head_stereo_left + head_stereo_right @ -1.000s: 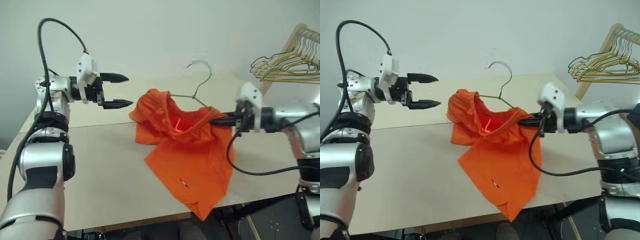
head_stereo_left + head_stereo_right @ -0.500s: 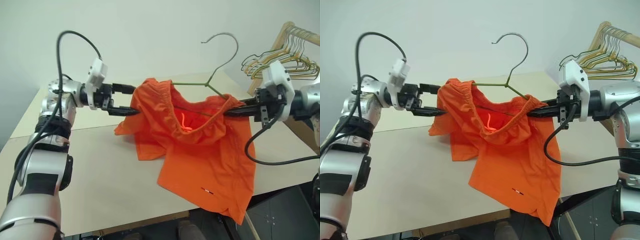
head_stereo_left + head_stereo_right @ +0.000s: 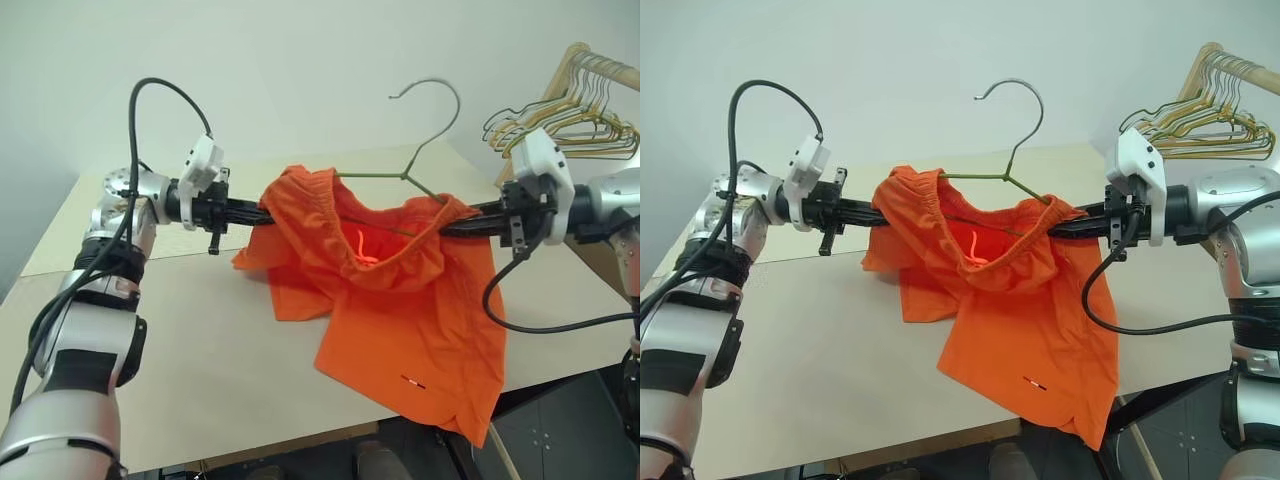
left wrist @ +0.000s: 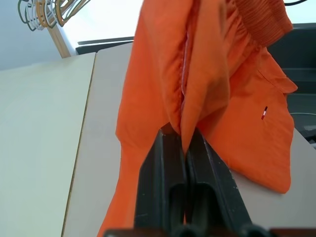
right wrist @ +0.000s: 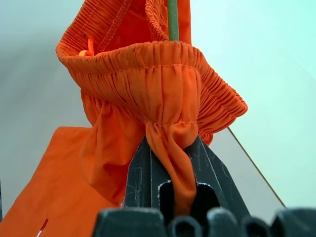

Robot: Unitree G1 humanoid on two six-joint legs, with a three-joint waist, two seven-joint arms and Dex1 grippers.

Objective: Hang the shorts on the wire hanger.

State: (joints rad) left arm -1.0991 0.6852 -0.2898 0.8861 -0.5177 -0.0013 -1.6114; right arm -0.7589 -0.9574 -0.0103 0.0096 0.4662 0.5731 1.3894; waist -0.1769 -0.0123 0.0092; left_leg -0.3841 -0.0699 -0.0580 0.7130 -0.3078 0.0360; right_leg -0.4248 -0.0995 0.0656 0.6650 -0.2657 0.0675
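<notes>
Currently the left gripper [image 3: 255, 212] and right gripper [image 3: 455, 226] each clamp the shorts [image 3: 400, 300], held above the table [image 3: 200, 330] with the wire hanger [image 3: 420, 150] inside the waistband.

No readable text, brand, number or sign anywhere. Shorts [image 3: 410, 310] carry small red-and-dark tag [image 3: 411, 380] near hem, too small to read.

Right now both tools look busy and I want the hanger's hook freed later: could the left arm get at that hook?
Probably not yet: the left tool is shut on the shorts, though the wire hanger has open air around its hook.
</notes>
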